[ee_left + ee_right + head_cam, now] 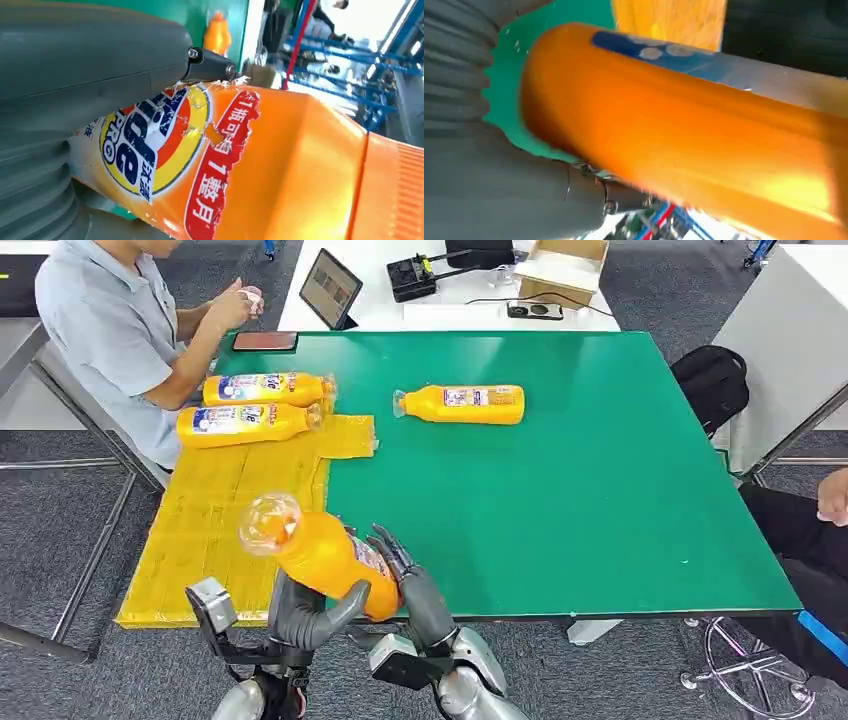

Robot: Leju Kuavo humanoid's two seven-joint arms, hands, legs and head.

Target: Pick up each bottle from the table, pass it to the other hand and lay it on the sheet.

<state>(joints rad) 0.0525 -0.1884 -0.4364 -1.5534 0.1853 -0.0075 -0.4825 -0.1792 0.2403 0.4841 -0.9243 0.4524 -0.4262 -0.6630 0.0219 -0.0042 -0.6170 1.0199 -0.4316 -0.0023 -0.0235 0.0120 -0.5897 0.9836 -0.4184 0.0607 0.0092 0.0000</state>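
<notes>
An orange bottle [320, 555] with a clear cap is held tilted above the near table edge, cap toward the yellow sheet [230, 510]. My left hand [305, 615] grips it from below, thumb wrapped over the body; up close its label [150, 145] lies under the thumb [75, 75]. My right hand [415, 590] stands at the bottle's base with fingers stretched up beside it; the bottle [684, 140] looks blurred past that hand [484, 190]. Two bottles [265, 389] [245, 424] lie on the sheet's far end. A third bottle [465, 404] lies on the green table [600, 490].
A seated person [110, 320] is at the table's far left corner, hands near a phone [265, 341]. A tablet [330, 287] and boxes stand on the white table behind. Another person [820, 530] sits at the right edge, and a black bag [710, 380] lies beside the table.
</notes>
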